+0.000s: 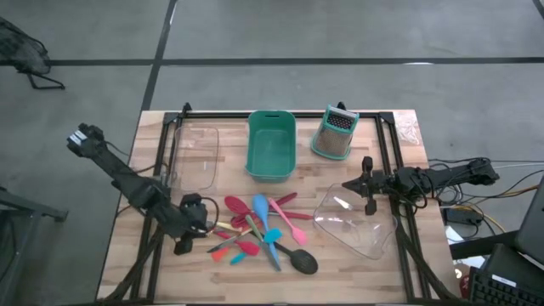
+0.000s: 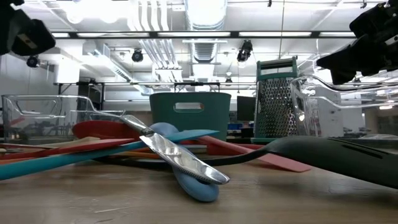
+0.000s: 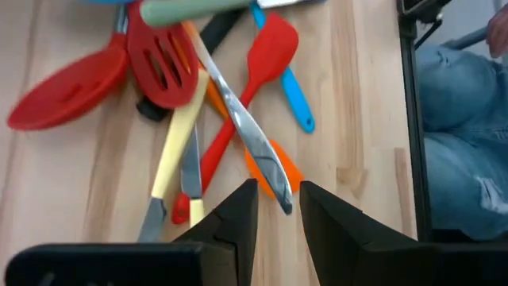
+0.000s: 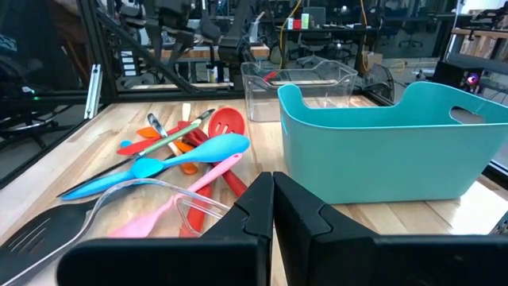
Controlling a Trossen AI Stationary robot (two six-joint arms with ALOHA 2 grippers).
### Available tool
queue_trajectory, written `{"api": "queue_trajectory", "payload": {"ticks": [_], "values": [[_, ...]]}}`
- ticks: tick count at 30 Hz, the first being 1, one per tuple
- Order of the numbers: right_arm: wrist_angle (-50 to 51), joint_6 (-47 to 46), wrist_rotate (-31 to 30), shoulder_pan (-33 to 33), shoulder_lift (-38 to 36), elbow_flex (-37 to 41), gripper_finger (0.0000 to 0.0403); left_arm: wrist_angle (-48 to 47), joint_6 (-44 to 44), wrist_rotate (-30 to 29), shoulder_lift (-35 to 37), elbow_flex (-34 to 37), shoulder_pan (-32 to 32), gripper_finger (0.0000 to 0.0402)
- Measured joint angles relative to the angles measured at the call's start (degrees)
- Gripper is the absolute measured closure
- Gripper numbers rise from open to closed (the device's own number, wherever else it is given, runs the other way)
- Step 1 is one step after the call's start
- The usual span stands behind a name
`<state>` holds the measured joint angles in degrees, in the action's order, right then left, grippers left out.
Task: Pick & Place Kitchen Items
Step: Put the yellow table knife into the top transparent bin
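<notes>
The kitchen items (image 1: 263,231) lie in a loose pile at the table's near middle: red, pink and blue spatulas and spoons, a black-headed spoon (image 1: 304,262), thin yellow and orange tools (image 3: 270,168) and a silver utensil (image 3: 246,131). My left gripper (image 1: 202,228) is at the pile's left end and open. Its fingertips (image 3: 278,208) are still well above and short of the silver utensil's end. My right gripper (image 1: 367,192) is right of the pile, shut on a clear plastic container (image 1: 353,223). My right gripper is shut on the clear container's rim (image 4: 208,208) at its far right edge (image 1: 361,199). It comes about level from the table's right side. The container sits tilted, its held side raised (image 2: 323,93). The fingers hide the exact place of contact.
A teal bin (image 1: 272,144) and a box grater (image 1: 334,134) stand at the far middle. A second clear container (image 1: 194,157) stands at the far left. Black frame rails (image 1: 393,161) run along both table sides. A person in jeans (image 3: 460,119) is by the near edge.
</notes>
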<state>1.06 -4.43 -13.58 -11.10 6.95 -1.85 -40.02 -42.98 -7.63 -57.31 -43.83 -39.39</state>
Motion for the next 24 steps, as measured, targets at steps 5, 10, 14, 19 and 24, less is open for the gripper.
{"api": "queue_trajectory", "payload": {"ticks": [5,10,14,19,24], "values": [[0.00,-0.01,0.02,0.00,0.01,0.01,0.0394,-0.09,-3.33,3.41,-2.10,0.00,-1.50,0.0300],[0.00,-0.02,0.02,-0.02,-0.01,0.00,0.0394,-1.56,-3.52,3.76,-3.84,0.00,-2.83,0.0300],[0.00,0.05,0.02,-0.01,-0.01,0.00,0.0394,-1.58,-3.17,2.49,-5.52,0.38,-2.76,0.0300],[0.00,0.05,0.02,-0.02,0.01,0.00,0.0394,-1.71,-0.37,0.21,-8.18,2.36,-2.79,0.0299],[0.00,0.07,0.02,0.00,0.01,0.01,0.0394,-1.58,3.97,-7.20,-10.27,2.82,-2.76,0.0282]]}}
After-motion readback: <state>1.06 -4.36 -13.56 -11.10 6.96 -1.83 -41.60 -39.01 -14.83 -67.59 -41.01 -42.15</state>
